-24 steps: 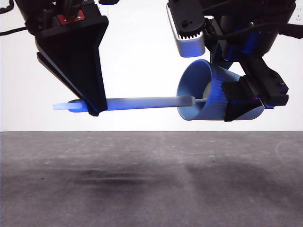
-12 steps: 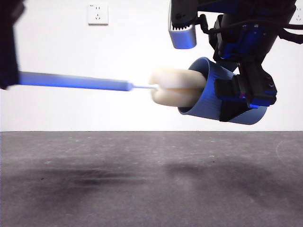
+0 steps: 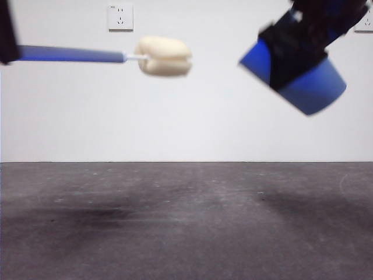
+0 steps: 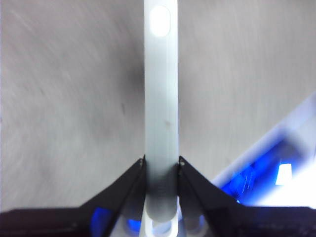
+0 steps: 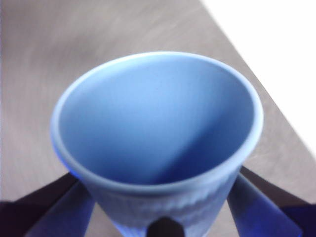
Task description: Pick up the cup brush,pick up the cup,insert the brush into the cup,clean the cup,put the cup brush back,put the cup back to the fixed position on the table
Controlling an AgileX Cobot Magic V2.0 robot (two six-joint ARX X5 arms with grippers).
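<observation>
Sponge head came out of cup point(image 3: 297, 73); both well apart above tabletop point(image 3: 186, 221). Left claw point(image 4: 161, 165) gripped cup brush point(image 3: 116, 56), right claw point(image 5: 163, 197) gripped cup. Cleaning seemingly done; returns next.

Cup brush point(image 3: 99, 56) high at left, level; cup point(image 3: 297, 79) well apart at right, tilted; table point(image 3: 186, 233) below.
</observation>
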